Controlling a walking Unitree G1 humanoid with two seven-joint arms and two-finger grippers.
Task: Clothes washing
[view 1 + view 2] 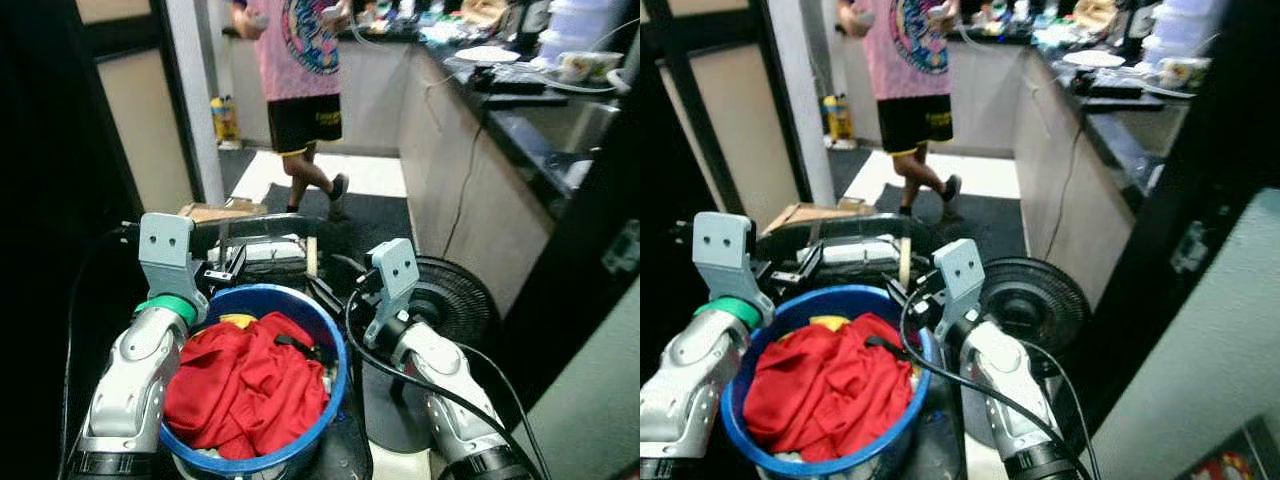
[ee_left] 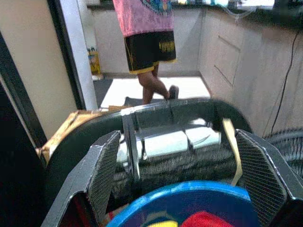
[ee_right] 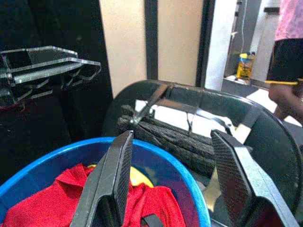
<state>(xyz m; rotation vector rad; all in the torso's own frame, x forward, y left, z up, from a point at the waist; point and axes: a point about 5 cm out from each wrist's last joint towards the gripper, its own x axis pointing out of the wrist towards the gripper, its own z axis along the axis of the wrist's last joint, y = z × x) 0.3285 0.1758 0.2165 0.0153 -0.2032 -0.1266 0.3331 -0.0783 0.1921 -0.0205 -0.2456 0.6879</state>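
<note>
Ahead we see a kitchen counter (image 1: 470,190) along the right, its far end crowded with things too blurred to name. A person (image 1: 300,80) in a pink shirt and black shorts stands on the floor beyond, cut off above the shoulders. Lower down, a black fan (image 1: 1035,300) stands on the floor to the right. Between our arms sits a blue basin (image 1: 305,310), full of red clothes (image 1: 245,385) with a bit of yellow under them; its near edge is in view. Our left gripper (image 2: 182,165) has its fingers spread wide above the basin's far rim, holding nothing. Our right gripper (image 3: 175,175) is spread wide as well, over the rim. Behind the basin lies a dark curved object we cannot identify.
</note>
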